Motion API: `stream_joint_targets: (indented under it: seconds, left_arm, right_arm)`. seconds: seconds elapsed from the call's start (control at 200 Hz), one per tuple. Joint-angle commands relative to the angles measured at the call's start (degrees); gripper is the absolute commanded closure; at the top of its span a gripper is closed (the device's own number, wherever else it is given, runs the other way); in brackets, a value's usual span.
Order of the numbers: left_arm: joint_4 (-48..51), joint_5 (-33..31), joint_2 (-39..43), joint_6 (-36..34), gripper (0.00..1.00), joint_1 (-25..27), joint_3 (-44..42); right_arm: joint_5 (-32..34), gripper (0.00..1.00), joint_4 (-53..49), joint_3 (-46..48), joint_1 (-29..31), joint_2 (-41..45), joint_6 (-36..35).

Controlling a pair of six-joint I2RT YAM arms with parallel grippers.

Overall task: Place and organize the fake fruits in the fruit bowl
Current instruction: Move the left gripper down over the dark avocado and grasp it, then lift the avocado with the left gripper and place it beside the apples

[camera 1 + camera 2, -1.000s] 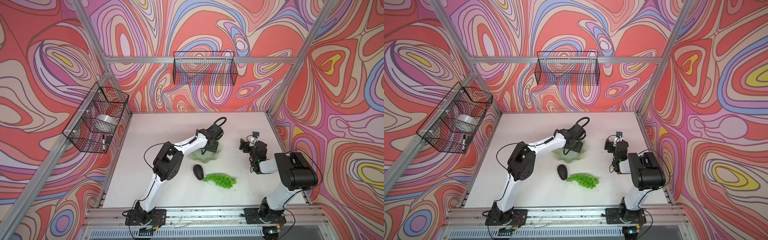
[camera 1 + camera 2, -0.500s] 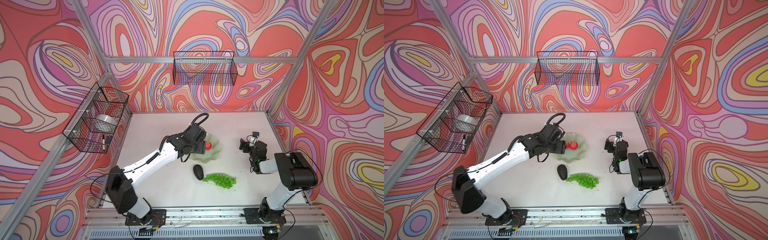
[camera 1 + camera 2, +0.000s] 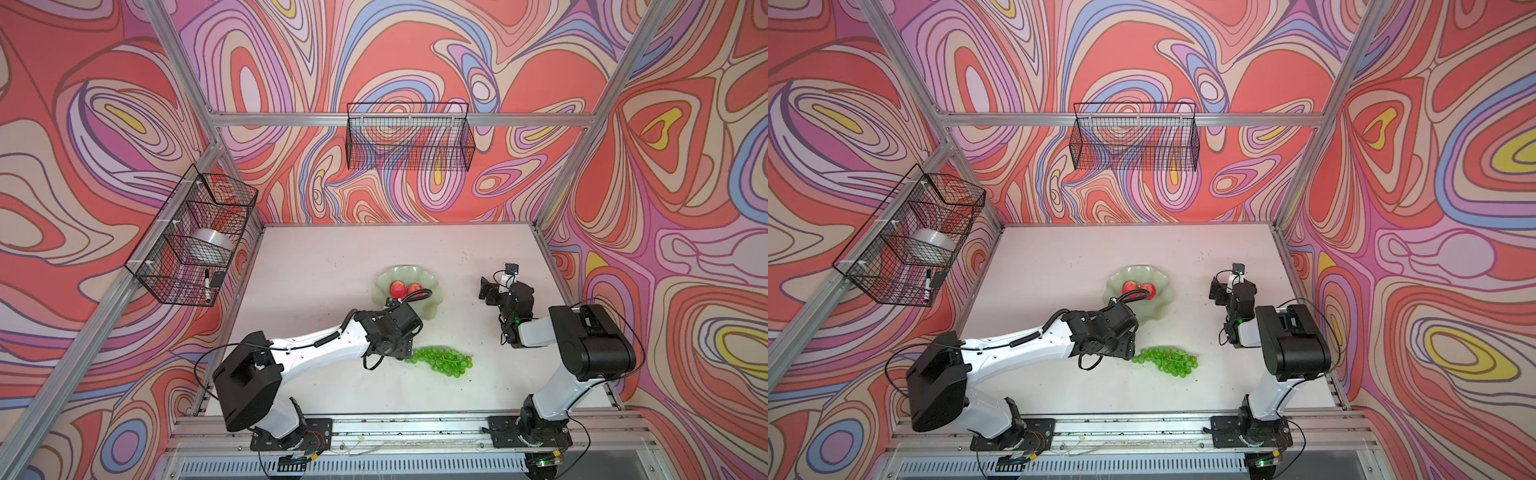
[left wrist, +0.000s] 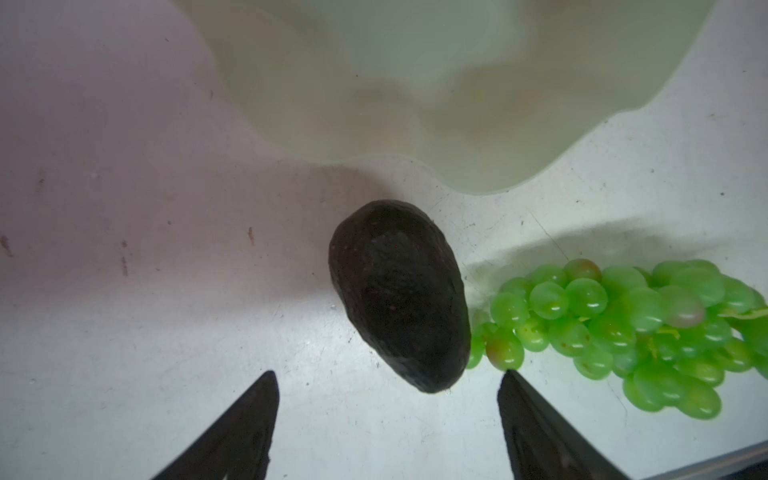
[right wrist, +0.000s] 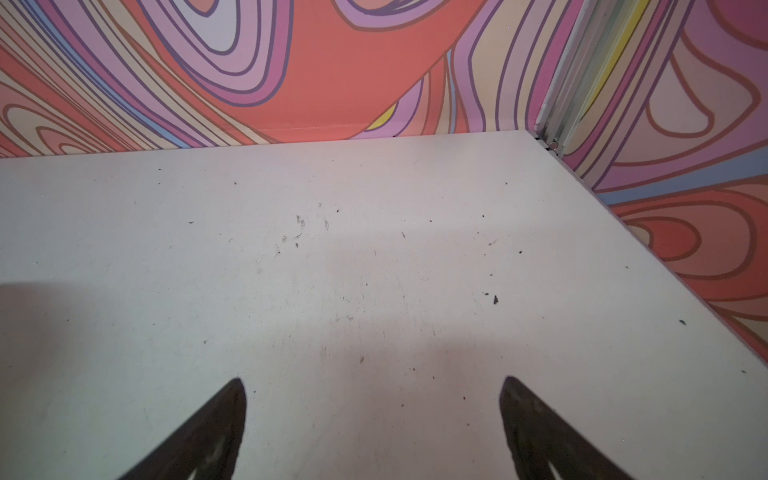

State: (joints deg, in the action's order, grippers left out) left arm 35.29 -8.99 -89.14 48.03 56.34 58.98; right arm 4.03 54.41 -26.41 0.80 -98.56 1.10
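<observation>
The left gripper [image 4: 386,374] stands wide, with nothing between its jaws. In the left wrist view its two dark fingertips show at the lower edge of the frame, one on each side of the near end of the avocado [image 4: 399,295]. The avocado lies on the worktop [image 4: 145,311] in the centre of that frame. The grapes [image 4: 623,328] lie at its right and touch it, or nearly so. The blurred rim of the fruit bowl [image 4: 457,83] fills the upper part of the frame, a little apart from the avocado. A second ago this gripper was over the bowl, and half a second ago it was at the bowl's left side, where only one apple showed. Now the arm has come back toward the lower centre of both top views and covers the avocado there. Both apples [image 3: 397,288] lie side by side in the bowl [image 3: 405,272]. I judge that the apple step is finished and that the avocado is the next fruit to take, and after it the grapes [image 3: 442,361]. The closeness of the grapes could be a difficulty, because a jaw may push or catch them. The right gripper [image 5: 374,379] is also spread wide and holds nothing. It hangs over bare worktop at the right side, well apart from every fruit.
</observation>
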Motion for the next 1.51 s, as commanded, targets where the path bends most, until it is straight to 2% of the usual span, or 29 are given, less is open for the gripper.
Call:
stream_joint_targets:
  seconds: [0.0,0.27,0.441,0.516,0.696,0.786,0.866,0.986,1.177,1.377,1.502]
  left_arm:
    - [-2.49,-1.57,-2.93,3.04,0.15,0.19,1.60]
    - [-3.95,-2.49,-8.91,1.63,0.18,0.18,3.44]
    - [-1.51,-4.92,-7.44,1.18,0.42,0.18,2.99]
    - [0.91,-5.98,-3.99,1.70,0.50,0.21,0.79]
    - [7.79,-7.45,11.24,2.85,0.55,0.20,-6.51]
    - [10.14,-10.64,18.53,0.53,0.56,-0.15,-6.22]
    - [9.28,-10.51,20.52,-3.99,0.56,-2.85,-2.76]
    - [4.83,-6.97,16.23,-9.72,0.56,-8.10,3.52]
    - [2.42,-6.93,1.70,-14.70,0.57,-9.91,16.00]
    - [1.65,-1.36,-10.13,-14.27,0.58,-12.86,22.82]
    - [3.44,-2.18,-14.39,-12.67,0.59,-13.21,24.30]
  right_arm:
    - [0.22,0.02,0.17,-0.59,-0.16,0.39,-0.17]
    - [0.27,0.02,0.17,-0.58,-0.19,0.39,-0.15]
    - [0.22,0.02,0.21,-0.57,-0.27,0.39,-0.16]
    - [0.20,0.02,0.21,-0.58,-0.21,0.39,-0.22]
    - [0.25,0.02,0.18,-0.59,-0.20,0.40,-0.23]
    - [0.20,0.02,0.17,-0.57,-0.19,0.42,-0.22]
    - [0.25,0.02,0.17,-0.57,-0.18,0.39,-0.19]
    - [0.25,0.02,0.19,-0.57,-0.26,0.39,-0.22]
    - [0.23,0.02,0.24,-0.60,-0.28,0.47,-0.17]
    - [0.25,0.02,0.18,-0.65,-0.18,0.39,-0.18]
    - [0.19,0.02,0.18,-0.59,-0.19,0.39,-0.18]
